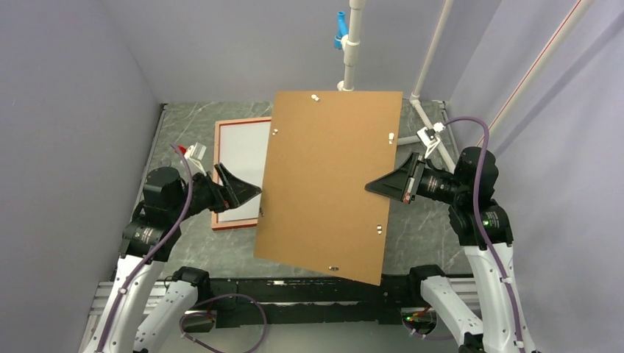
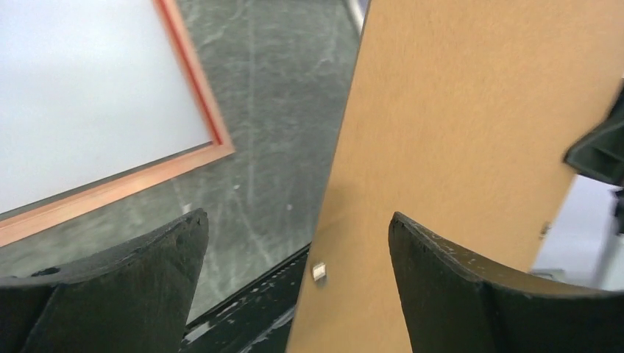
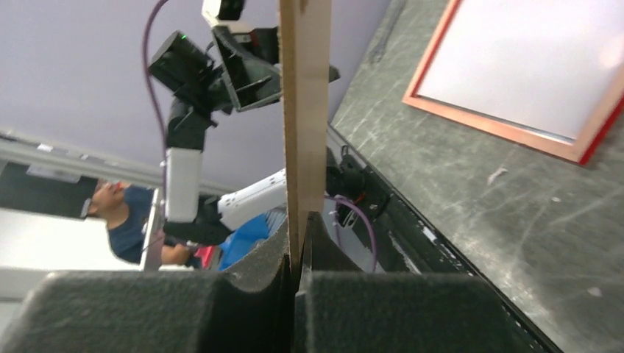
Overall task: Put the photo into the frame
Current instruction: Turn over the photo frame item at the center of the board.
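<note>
Top external view shows the brown backing board (image 1: pixel 327 184) raised above the table (image 1: pixel 184 125), tilted and carried by one edge only. The right gripper (image 1: pixel 371 189) is clamped fully onto the board's right edge, and the right wrist view shows both fingers flat against the panel. The left gripper (image 1: pixel 250 193) is spread wide and holds nothing. The board's left edge lines up with its gap and appears clear of both fingers.

Hazards, as we judge them:
- A single-edge grip on a broad panel lets it pivot or slide in the jaws, and the near corner hangs over the table's front rail, where it may catch.
- The open left fingers are close enough that a careless move may knock the board.
- A dropped board may strike the frame and shift its contents.

The frame (image 1: pixel 243 120) lies flat at the table's far left, orange-brown face up, with its right part hidden under the board. A plain white sheet fills its opening; we take this for the photo (image 1: pixel 246 147) lying print side down, though no print shows
</note>
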You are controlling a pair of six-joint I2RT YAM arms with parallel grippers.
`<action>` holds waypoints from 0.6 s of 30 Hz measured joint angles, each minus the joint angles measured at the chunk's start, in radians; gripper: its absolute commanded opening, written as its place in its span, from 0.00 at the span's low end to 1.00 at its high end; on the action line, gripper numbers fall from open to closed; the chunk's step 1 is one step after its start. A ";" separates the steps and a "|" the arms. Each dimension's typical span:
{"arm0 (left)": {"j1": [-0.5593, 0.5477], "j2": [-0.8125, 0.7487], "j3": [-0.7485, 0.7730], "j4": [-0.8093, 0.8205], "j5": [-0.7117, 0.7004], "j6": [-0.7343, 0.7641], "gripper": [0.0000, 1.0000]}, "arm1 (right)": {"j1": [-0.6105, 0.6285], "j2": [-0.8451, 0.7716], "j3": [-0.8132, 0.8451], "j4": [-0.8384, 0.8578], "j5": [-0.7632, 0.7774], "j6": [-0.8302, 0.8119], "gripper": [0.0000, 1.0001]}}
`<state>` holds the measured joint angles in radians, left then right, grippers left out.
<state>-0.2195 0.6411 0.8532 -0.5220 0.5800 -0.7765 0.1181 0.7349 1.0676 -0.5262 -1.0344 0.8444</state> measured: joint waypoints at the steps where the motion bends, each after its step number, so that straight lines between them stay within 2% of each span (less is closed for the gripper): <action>1: 0.000 0.002 0.016 -0.044 -0.030 0.033 0.94 | 0.000 0.010 0.027 -0.047 0.029 -0.031 0.00; 6: 0.000 0.018 0.029 -0.183 -0.135 0.132 0.88 | 0.000 0.025 0.126 -0.257 0.189 -0.152 0.00; 10: 0.000 0.059 -0.007 -0.227 -0.174 0.176 0.85 | 0.000 0.023 0.214 -0.397 0.325 -0.212 0.00; 15: -0.026 0.165 -0.080 -0.234 -0.218 0.193 0.81 | 0.000 0.007 0.323 -0.485 0.469 -0.257 0.00; 18: -0.082 0.238 -0.103 -0.237 -0.277 0.192 0.74 | 0.000 -0.011 0.364 -0.520 0.529 -0.275 0.00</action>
<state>-0.3012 0.8787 0.7498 -0.7593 0.3027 -0.5846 0.1177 0.7242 1.4315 -1.0466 -0.5053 0.5694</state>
